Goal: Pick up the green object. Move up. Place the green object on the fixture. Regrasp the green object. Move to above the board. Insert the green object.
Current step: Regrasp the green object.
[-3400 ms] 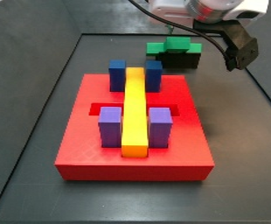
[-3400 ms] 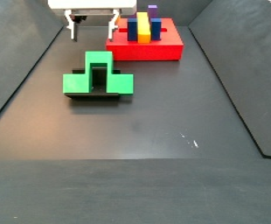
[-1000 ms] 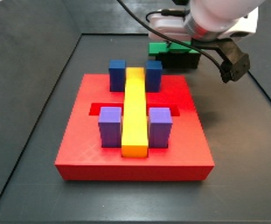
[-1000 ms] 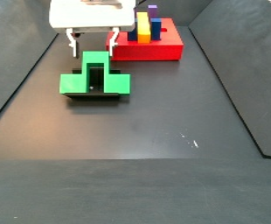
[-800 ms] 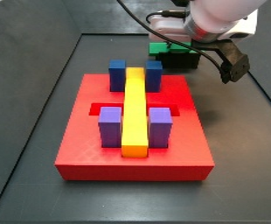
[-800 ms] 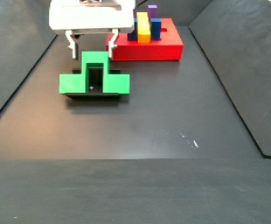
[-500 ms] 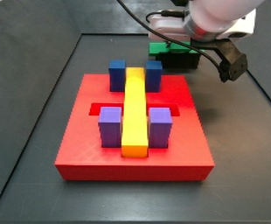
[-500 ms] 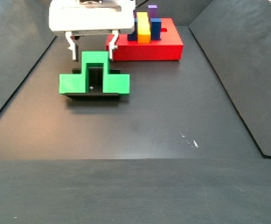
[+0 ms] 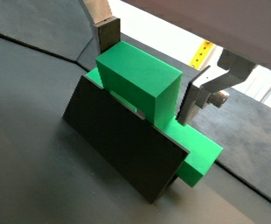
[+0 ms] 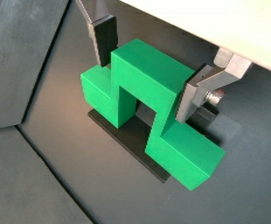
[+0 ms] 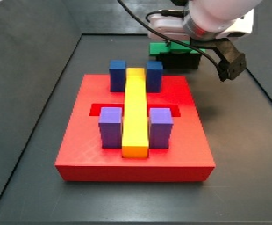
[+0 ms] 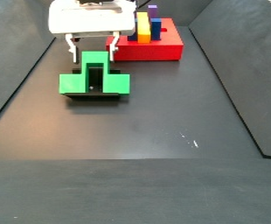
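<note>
Gripper low over the fixture, fingers spread, one either side of the green object's raised stem, gaps showing in both wrist views; nothing clamped. Green object sits on the fixture, well apart from the board. A side view shows the board's recessed slots holding yellow bar, blue blocks, purple blocks; there the arm hides part of the green object.
</note>
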### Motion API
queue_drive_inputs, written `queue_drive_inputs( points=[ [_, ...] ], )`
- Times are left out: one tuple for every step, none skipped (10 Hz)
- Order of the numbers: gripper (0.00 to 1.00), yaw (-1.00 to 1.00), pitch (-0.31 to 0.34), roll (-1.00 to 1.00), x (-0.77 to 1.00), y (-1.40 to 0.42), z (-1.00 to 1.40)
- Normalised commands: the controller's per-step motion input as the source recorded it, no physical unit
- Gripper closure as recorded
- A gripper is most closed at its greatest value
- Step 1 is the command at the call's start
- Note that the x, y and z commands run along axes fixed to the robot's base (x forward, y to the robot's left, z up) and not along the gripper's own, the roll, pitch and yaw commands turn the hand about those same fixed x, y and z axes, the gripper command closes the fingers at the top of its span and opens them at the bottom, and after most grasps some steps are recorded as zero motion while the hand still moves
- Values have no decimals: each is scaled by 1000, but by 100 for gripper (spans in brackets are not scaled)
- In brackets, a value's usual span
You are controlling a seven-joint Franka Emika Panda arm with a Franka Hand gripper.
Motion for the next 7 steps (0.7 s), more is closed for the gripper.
queue_drive_inputs(
  points=[
    [0, 0, -31, 54, -11, 66, -106],
    [0, 0, -23, 34, -3, 60, -74],
    [0, 0, -11, 3, -37, 0, -31],
    [0, 0, -20, 31, -60, 0, -43],
    [0, 0, -34, 89, -71, 0, -94],
    [0, 0, -34, 111, -71, 0, -114],
    [0, 0, 0, 60, -26, 0, 0]
  ],
)
